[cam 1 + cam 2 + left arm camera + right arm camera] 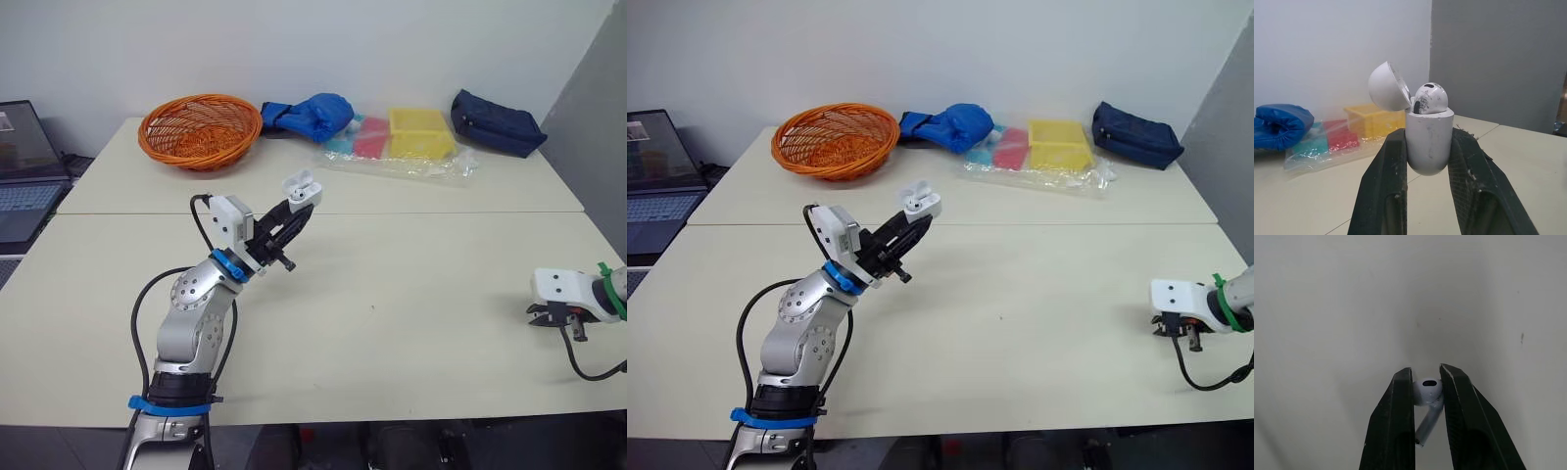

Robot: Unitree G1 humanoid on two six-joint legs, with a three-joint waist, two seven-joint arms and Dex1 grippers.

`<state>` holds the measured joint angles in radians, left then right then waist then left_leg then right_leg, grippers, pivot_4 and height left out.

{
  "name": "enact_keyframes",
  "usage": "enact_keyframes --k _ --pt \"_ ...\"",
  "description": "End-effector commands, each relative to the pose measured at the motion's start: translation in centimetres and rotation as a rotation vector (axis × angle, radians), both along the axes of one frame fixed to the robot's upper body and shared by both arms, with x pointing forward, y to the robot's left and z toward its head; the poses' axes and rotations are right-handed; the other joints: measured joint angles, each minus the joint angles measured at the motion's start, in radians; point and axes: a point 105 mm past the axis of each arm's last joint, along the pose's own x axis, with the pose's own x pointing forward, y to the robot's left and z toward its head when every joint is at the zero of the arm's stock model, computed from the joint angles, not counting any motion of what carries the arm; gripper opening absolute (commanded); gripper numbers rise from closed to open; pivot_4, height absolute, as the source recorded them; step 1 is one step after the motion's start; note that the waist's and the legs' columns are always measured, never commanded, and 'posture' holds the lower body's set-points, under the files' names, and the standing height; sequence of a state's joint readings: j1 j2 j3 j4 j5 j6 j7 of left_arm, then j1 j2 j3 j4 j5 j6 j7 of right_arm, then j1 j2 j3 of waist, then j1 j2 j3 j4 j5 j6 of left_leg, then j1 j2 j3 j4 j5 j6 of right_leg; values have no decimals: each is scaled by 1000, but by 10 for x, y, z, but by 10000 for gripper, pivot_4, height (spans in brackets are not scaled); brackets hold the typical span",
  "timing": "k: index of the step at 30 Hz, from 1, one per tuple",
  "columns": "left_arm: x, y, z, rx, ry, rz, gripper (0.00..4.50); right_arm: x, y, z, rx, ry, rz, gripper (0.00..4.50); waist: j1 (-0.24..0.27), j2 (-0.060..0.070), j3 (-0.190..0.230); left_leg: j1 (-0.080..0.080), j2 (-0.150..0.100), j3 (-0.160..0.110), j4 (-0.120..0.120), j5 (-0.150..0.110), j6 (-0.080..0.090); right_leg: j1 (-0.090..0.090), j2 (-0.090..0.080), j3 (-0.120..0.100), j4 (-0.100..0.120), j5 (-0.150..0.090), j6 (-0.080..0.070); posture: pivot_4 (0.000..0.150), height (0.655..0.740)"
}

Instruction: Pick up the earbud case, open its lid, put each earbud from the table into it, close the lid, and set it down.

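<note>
Pale bench (392, 294), head view: the left claw (297, 211) is raised, clamped on the earbud case (302, 188); the right claw (554, 315) is held low near the right edge. Left wrist view: the lid (1387, 92) is swung open and one earbud (1430, 98) is seated inside. Right wrist view: a second earbud (1427, 391) is pinched in the right claw.

Table (392, 294), orange basket (196, 153), blue glove (315, 115), navy pouch (497, 123)
</note>
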<state>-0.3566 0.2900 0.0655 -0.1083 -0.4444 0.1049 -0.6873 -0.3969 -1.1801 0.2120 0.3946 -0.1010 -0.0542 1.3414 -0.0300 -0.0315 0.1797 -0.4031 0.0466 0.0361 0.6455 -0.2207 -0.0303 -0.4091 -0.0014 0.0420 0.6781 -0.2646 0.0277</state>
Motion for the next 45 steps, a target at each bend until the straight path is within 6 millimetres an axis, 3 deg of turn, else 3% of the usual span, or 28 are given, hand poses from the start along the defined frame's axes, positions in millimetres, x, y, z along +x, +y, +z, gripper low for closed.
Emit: enact_keyframes --k 1,16,19,45 --pt "-8 0 14 1 -55 -5 7719 -9 -24 2 -98 18 -53 4189 0 0 0 1 0 0 0 0 0 2 0 0 -1 0 0 1500 7400" --pt "-7 -4 16 10 -53 -25 7719 -16 -39 -12 -85 30 -171 4189 3 -2 -1 3 0 0 1 0 0 5 -2 0 -1 0 1 1500 7400" --pt "-7 -4 16 11 -52 -28 7719 -15 -39 -11 -79 13 -176 14397 3 -2 -1 3 0 0 2 0 0 5 -2 0 -1 1 1 1500 7400" --pt "-9 -7 13 5 -39 -38 7719 -30 -54 -6 -111 48 -206 14397 7 -3 -1 3 0 0 1 0 0 5 -2 -1 -2 1 1 1500 7400"
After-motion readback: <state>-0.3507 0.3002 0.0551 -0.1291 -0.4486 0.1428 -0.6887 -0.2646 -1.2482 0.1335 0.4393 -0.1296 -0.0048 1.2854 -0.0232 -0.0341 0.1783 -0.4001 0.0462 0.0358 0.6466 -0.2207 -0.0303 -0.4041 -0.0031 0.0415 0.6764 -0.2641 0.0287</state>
